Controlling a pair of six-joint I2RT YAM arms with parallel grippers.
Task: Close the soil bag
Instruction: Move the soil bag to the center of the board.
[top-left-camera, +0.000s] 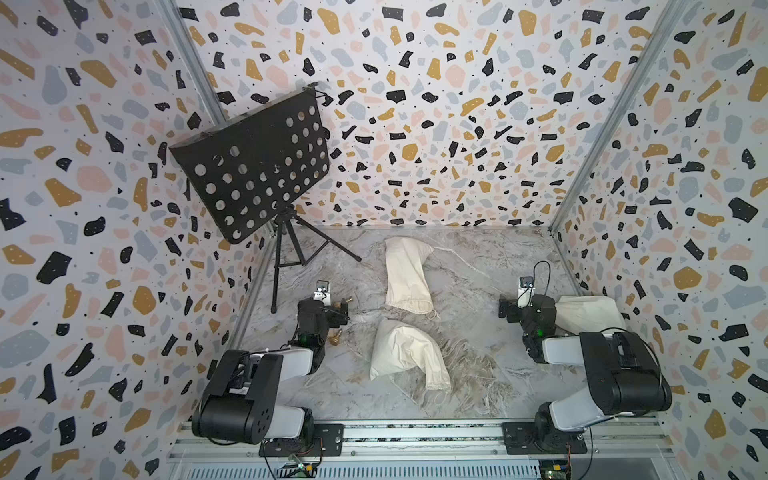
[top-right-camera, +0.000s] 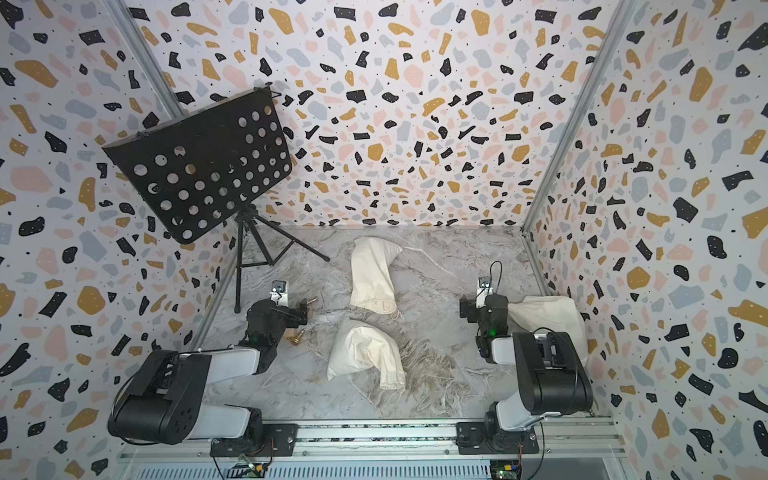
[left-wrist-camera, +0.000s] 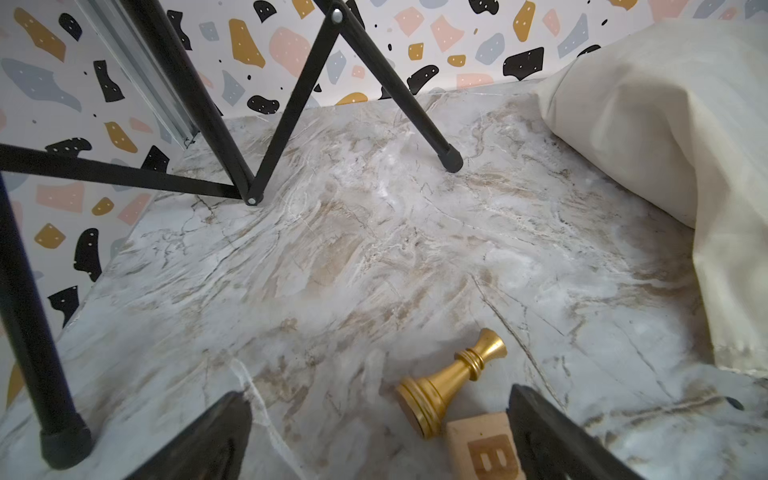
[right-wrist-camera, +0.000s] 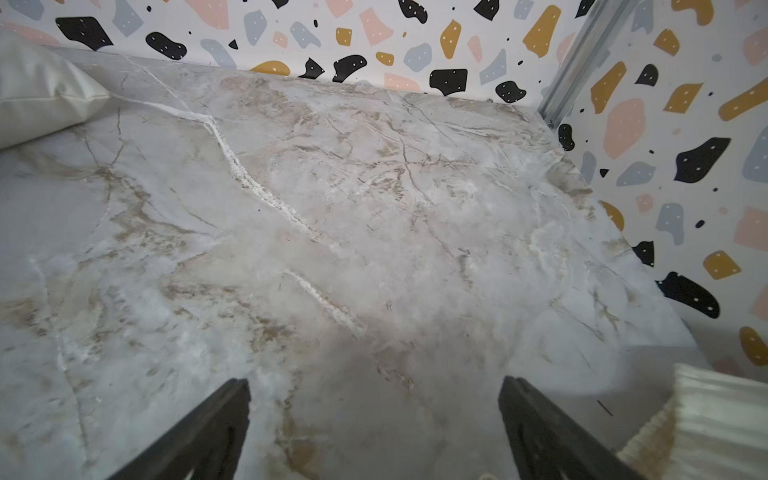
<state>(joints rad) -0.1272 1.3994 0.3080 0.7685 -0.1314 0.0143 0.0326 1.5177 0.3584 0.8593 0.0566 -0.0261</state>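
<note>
Three cream cloth drawstring bags lie on the marble table; I cannot tell which is the soil bag. One bag (top-left-camera: 405, 274) (top-right-camera: 372, 276) lies at the far middle, its gathered mouth toward the front. A second bag (top-left-camera: 407, 353) (top-right-camera: 365, 353) lies nearer, its mouth (top-left-camera: 436, 380) at the front right with loose strings. The third bag (top-left-camera: 590, 313) (top-right-camera: 548, 316) sits behind my right arm. My left gripper (top-left-camera: 332, 309) (left-wrist-camera: 378, 415) is open, left of the bags. My right gripper (top-left-camera: 509, 309) (right-wrist-camera: 374, 407) is open over bare marble, holding nothing.
A black perforated music stand (top-left-camera: 253, 166) on a tripod stands at the back left; its legs (left-wrist-camera: 451, 160) reach onto the table. A brass pawn-shaped piece (left-wrist-camera: 453, 382) and a wooden letter block (left-wrist-camera: 482, 446) lie between my left fingers. Patterned walls enclose three sides.
</note>
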